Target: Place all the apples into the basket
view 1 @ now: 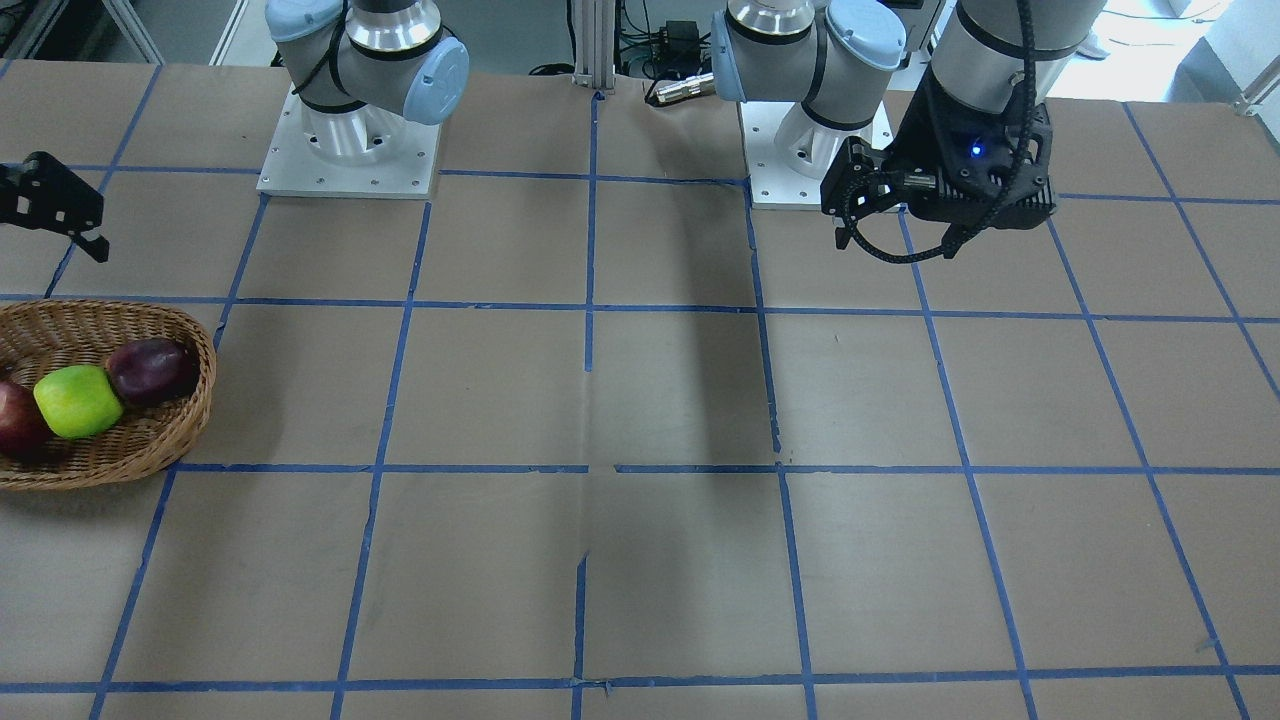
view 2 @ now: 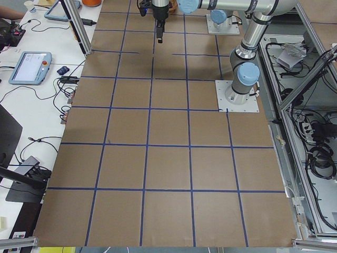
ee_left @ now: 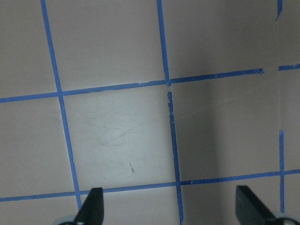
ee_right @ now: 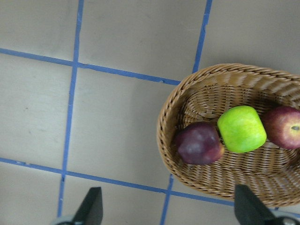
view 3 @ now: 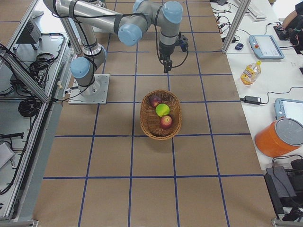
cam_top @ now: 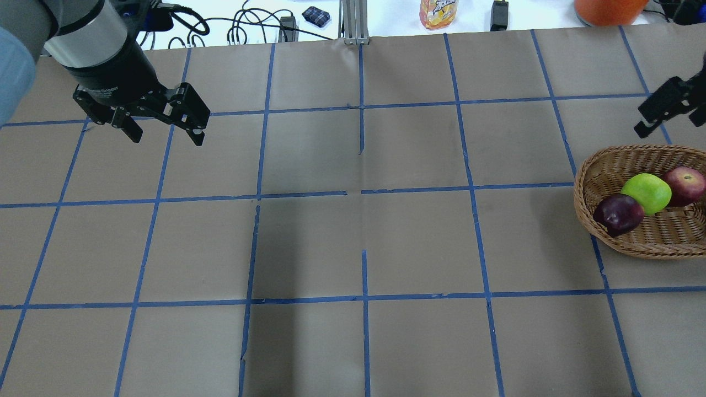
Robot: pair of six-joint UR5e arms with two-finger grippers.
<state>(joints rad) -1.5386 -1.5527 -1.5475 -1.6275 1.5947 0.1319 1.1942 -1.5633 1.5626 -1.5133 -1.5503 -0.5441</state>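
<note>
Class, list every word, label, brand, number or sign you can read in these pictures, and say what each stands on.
No text can be read for certain.
Label on the yellow drink bottle: lettering too blurred to read.
Faint white print above the left tool: too small to read.
Screen of the teach pendant: too small to read.

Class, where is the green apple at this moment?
The green apple lies inside the wicker basket at the overhead view's right edge, the robot's right side, between the maroon apple and the red apple.
</note>
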